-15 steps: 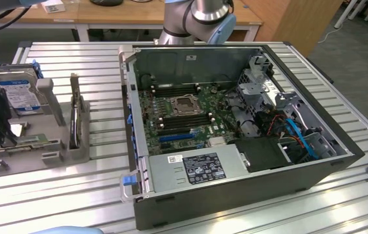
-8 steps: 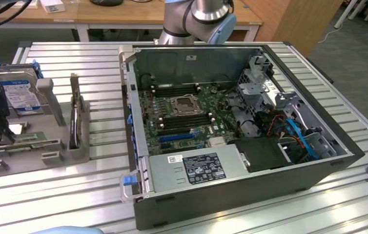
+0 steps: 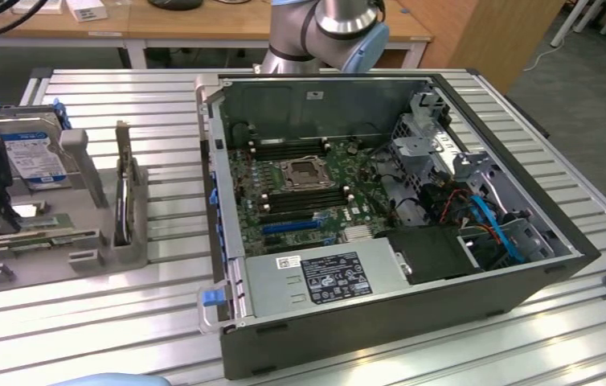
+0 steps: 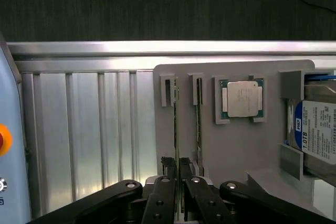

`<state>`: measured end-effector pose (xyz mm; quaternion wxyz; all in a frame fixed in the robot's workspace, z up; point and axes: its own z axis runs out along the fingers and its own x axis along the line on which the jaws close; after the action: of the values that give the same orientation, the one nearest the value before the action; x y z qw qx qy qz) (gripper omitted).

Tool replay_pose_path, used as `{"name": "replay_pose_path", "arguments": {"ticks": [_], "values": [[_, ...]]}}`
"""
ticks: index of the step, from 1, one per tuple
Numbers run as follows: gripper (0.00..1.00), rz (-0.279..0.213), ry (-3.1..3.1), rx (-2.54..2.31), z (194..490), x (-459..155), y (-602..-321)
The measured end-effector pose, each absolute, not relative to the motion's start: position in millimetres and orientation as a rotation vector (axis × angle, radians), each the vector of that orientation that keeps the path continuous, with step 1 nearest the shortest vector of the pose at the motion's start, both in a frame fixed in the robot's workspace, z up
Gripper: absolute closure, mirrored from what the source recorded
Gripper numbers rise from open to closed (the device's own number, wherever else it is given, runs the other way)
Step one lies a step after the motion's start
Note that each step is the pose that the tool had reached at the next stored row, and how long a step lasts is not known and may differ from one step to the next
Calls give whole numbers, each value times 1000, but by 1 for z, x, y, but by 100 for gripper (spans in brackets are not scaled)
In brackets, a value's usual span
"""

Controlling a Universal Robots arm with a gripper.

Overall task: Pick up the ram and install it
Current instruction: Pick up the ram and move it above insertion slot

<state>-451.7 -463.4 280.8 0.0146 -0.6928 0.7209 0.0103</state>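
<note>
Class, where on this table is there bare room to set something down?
Bare slats lie between the grey holder and the computer case, and behind the holder. The holder, with ram and hard drive, is crowded.

**Desk** [image 3: 120, 322]: ribbed aluminium slats, bare and satin, bright where the light strikes.
**Holder** [image 3: 132, 257]: matt grey plastic, faintly grainy.
**The ram** [image 4: 175, 124]: thin circuit board seen edge-on, dull and dark.
**Processor** [image 4: 242, 98]: smooth, brushed silver metal lid.
**Hard drive** [image 3: 33, 157]: metal body under a glossy blue-and-white label.
**Pincer** [image 4: 177, 164]: matt black fingers with shiny screw heads.
**Computer case** [image 3: 389, 338]: dark matt paint outside, bare grey sheet metal inside.
**Motherboard** [image 3: 303, 193]: glossy green board.
**Power supply** [image 3: 325, 277]: plain metal with a paper sticker.
**Latch** [image 3: 213, 297]: blue plastic.
**Arm** [image 3: 335, 20]: smooth silver metal with pale blue plastic caps.
**Rear desk** [image 3: 174, 28]: smooth, pale wood top.
</note>
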Motion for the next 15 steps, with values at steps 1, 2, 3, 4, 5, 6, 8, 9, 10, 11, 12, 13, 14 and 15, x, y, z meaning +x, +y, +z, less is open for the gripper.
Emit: {"name": "replay_pose_path", "arguments": {"ticks": [1, 2, 3, 4, 5, 6, 8, 9, 10, 11, 12, 13, 14, 15], "values": [[86, 32, 2247, -2153, 282, -452, -463], [86, 32, 2249, -2151, 283, -452, -463], [86, 32, 2250, -2150, 285, -452, -463], [86, 33, 2251, -2150, 286, -452, -463], [86, 33, 2252, -2150, 287, -452, -463], [86, 34, 2253, -2150, 289, -452, -463], [86, 35, 2254, -2150, 292, -452, -463], [86, 36, 2254, -2150, 293, -452, -463], [86, 36, 2255, -2149, 294, -452, -463], [86, 36, 2255, -2149, 296, -452, -463], [86, 37, 2256, -2149, 297, -452, -463], [86, 37, 2256, -2149, 298, -452, -463], [86, 37, 2256, -2148, 298, -452, -463], [86, 37, 2256, -2148, 298, -452, -463]]}}
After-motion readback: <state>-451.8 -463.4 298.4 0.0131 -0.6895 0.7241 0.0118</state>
